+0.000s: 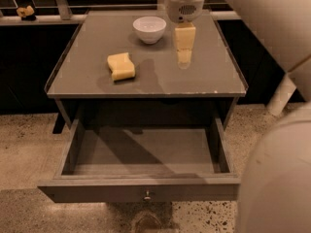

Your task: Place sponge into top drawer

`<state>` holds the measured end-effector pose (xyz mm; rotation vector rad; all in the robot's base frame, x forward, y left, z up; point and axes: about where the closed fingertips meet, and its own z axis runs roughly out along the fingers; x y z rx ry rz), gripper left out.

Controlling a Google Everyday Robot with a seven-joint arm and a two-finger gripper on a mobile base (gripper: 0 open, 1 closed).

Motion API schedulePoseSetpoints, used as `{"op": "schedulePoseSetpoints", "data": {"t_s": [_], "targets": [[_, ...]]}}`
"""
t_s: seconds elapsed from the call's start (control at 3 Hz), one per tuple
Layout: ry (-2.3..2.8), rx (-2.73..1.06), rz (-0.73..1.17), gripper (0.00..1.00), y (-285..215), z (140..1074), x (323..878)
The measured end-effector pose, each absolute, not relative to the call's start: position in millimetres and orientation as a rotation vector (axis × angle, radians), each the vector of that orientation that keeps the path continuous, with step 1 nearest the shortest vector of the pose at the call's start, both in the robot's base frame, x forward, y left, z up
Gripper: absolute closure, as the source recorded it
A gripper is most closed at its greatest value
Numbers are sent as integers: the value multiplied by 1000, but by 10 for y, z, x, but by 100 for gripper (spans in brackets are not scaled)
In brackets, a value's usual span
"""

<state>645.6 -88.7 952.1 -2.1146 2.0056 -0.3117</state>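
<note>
The pale-yellow sponge (121, 66) lies on the grey table top (87, 81), left of centre. The top drawer (141, 191) is pulled out wide below the table top, its inside is bare, and a small round knob (146, 195) sits at the middle of its front panel. My gripper (184, 45) hangs straight down from its pale wrist over the back right part of the table top, right of the white bowl (149, 29) and well to the right of the sponge. It holds nothing that I can see.
A small yellowish lump on a dark base (25, 12) sits on the ledge at the back left. My arm's large pale links (272, 28) fill the right side and the lower right corner. Speckled floor surrounds the table.
</note>
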Motion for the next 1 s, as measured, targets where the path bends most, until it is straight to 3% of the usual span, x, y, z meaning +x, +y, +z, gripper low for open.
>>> {"op": "schedulePoseSetpoints", "data": {"t_s": [0.67,1.0], "targets": [[1908,-2187,-338,0,-501,9332,7233],[1894,-2211,-261,0,-360,9041,7461]]}}
